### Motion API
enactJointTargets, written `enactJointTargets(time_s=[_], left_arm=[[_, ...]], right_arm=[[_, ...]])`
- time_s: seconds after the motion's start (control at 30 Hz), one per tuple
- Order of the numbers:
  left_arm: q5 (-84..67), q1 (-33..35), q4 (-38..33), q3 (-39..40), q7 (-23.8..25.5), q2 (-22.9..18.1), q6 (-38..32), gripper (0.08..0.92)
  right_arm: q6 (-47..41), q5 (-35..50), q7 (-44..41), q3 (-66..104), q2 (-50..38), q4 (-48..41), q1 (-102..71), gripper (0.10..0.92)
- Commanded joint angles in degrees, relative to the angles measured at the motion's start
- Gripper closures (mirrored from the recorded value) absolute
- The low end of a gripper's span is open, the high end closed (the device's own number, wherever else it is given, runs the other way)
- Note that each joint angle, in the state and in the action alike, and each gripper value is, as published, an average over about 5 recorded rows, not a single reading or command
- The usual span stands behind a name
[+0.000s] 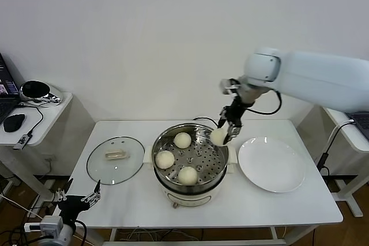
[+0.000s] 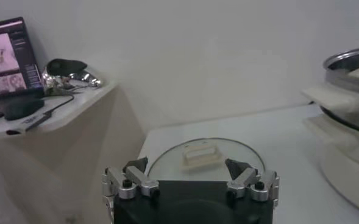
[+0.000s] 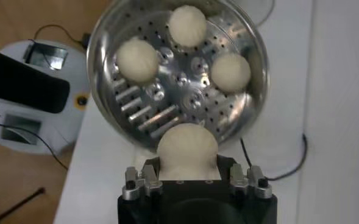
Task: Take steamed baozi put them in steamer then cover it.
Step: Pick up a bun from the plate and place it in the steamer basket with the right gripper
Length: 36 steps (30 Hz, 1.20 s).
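The shiny steel steamer [image 1: 167, 139] stands mid-table; three cream-white baozi [image 1: 183, 140] [image 1: 165, 159] [image 1: 187, 175] lie on its perforated tray. My right gripper [image 1: 221, 136] is shut on the fourth baozi [image 1: 218, 136] and holds it over the pot's right rim. The right wrist view shows that baozi [image 3: 187, 146] between the fingers above the steamer's tray [image 3: 185, 85], with the other three below. The clear glass lid [image 1: 115, 159] lies flat left of the pot, also in the left wrist view [image 2: 206, 157]. My left gripper [image 1: 78, 195] is open and empty at the table's front left corner.
An empty flat white plate [image 1: 272, 164] lies right of the steamer. A side desk [image 1: 34, 110] with a mouse and a headset stands at the far left. The steamer's side [image 2: 350, 103] shows in the left wrist view. A black cord runs behind the pot.
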Motion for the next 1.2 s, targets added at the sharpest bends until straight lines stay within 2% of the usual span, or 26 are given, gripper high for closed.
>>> enactJointTargets(time_s=[0.03, 0.4, 0.9, 1.0, 1.2], left_arm=[[-0.5, -0.2, -0.6, -0.1, 0.0, 0.0, 0.1, 0.177], [-1.9, -0.6, -0.3, -0.2, 0.1, -0.3, 0.4, 0.177], [-2.1, -1.6, 0.7, 0.0, 0.3, -0.6, 0.8, 0.177], [-2.0, -1.6, 0.7, 0.2, 0.4, -0.7, 0.8, 0.177], [-1.7, -1.6, 0.6, 0.5, 0.6, -1.2, 1.0, 0.177]], right_arm=[[-4.4, 0.4, 2.6, -2.1, 9.7, -2.1, -4.3, 0.44], [-6.1, -6.9, 5.1, -0.5, 11.8, -6.6, -9.1, 0.457], [-6.3, -8.3, 5.4, -0.3, 10.8, -7.3, -11.0, 0.449], [-6.5, -8.0, 6.2, -0.1, 10.0, -6.8, -10.9, 0.422], [-7.9, -6.4, 6.6, 2.0, 6.1, -3.6, -9.1, 0.265]])
